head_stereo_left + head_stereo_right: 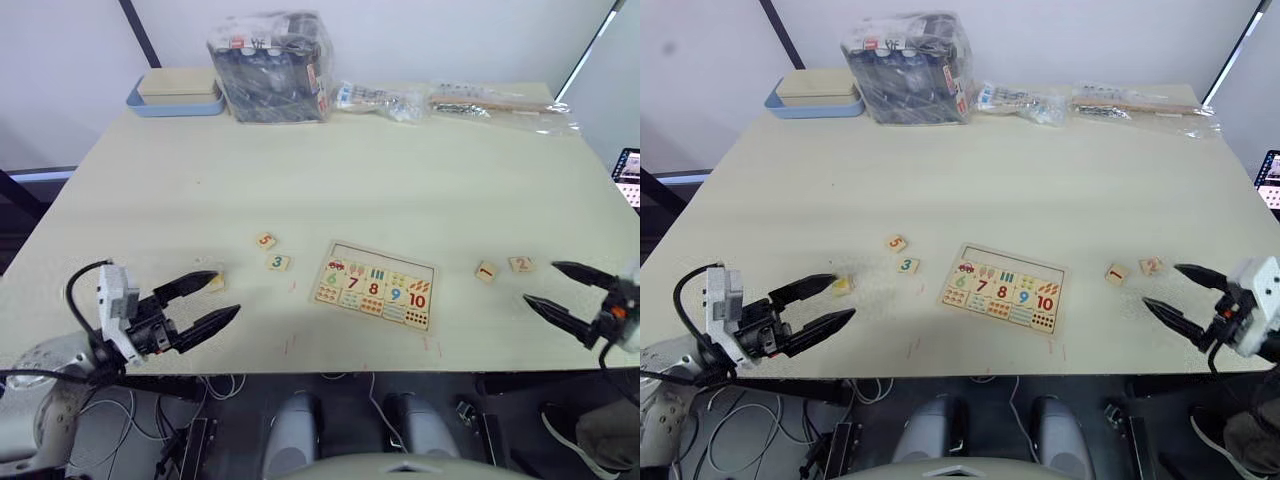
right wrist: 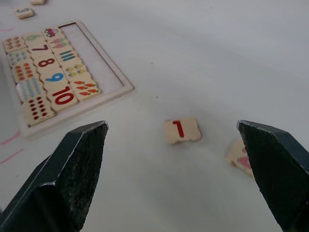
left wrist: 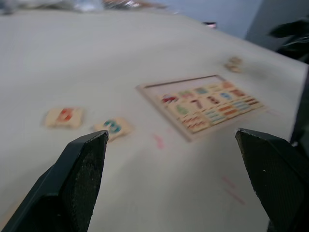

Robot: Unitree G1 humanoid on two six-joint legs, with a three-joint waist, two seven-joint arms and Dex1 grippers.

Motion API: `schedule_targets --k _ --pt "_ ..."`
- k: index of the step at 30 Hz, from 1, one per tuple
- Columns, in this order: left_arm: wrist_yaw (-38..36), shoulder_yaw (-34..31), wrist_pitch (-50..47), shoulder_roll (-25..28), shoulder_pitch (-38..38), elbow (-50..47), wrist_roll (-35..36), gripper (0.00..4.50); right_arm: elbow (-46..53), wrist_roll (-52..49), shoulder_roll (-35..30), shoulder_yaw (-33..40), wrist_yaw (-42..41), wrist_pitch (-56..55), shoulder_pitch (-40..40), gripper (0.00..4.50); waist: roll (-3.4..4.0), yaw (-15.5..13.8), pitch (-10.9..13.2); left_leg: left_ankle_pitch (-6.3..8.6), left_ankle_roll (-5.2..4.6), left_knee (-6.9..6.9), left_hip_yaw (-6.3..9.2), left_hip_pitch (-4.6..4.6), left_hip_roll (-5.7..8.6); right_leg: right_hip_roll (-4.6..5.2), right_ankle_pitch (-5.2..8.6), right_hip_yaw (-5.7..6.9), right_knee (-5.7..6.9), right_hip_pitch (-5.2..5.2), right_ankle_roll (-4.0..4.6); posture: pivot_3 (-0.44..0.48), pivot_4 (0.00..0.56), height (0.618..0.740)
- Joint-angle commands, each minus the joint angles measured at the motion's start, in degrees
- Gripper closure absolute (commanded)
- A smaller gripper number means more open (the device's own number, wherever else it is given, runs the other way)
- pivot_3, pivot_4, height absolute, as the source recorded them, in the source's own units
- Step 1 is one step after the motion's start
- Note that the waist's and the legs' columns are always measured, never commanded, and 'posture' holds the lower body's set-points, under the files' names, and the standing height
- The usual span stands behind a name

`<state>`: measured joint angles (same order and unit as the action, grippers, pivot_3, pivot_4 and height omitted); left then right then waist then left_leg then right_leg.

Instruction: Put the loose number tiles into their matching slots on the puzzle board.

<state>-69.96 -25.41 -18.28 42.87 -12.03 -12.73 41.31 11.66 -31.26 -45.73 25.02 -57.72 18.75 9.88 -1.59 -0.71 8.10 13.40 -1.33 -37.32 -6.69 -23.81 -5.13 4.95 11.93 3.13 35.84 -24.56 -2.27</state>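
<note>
Puzzle board (image 1: 376, 286), a flat rectangle of pale wood, lies near the front edge of the tabletop (image 1: 400, 170), about midway along it. Its lower rows hold coloured numerals 6 to 10 and small picture squares; the strip along its top rim is bare. Loose number tiles lie on the tabletop around it: tile 5 (image 1: 265, 240) and tile 3 (image 1: 279, 262) to its left, tile 1 (image 1: 486, 271) and tile 2 (image 1: 520, 264) to its right, close together. A fifth tile (image 1: 215, 281) lies farther left, just beside the upper finger of the left tool (image 1: 212, 299); its digit cannot be read.

Along the rear edge stand a blue-rimmed tray (image 1: 178, 97) with a pale block in it, a clear plastic bag (image 1: 270, 66) of dark boxed items, and two flat clear packets (image 1: 450, 100).

Left tool hovers over the front left edge, its two black tapered fingers spread wide and holding nothing. Right tool (image 1: 555, 287) hovers at the front right edge, near tiles 1 and 2, its fingers likewise spread wide and empty.
</note>
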Motion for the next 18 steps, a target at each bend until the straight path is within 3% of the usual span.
schedule_targets --k 1,8,18 --pt "-5.44 0.28 1.15 1.50 1.98 -1.29 2.61 0.05 -2.91 2.99 -0.52 -4.24 0.85 -0.44 -4.75 0.00 0.03 0.00 0.02 -0.05 -0.07 0.00 -0.01 0.00 0.00 -0.01 0.00 0.01 0.00 0.00 0.00 0.000 0.150 0.740" --pt "-13.41 -0.05 1.31 3.77 3.15 0.09 4.12 0.05 -10.38 7.44 -0.28 -12.08 3.57 3.82 -14.15 0.00 0.05 -0.04 0.04 -0.13 -0.22 0.01 -0.23 -0.07 0.03 -0.01 -0.11 -0.01 -0.02 0.00 0.20 0.000 0.150 0.740" --pt "-14.24 -1.71 2.03 2.36 3.74 1.44 5.68 0.05 -15.63 11.47 1.67 -17.66 3.60 2.17 -17.88 0.00 0.05 0.06 0.04 -0.14 -0.23 -0.04 -0.26 -0.06 0.03 -0.01 -0.03 0.01 -0.01 0.01 0.05 0.000 0.150 0.740"
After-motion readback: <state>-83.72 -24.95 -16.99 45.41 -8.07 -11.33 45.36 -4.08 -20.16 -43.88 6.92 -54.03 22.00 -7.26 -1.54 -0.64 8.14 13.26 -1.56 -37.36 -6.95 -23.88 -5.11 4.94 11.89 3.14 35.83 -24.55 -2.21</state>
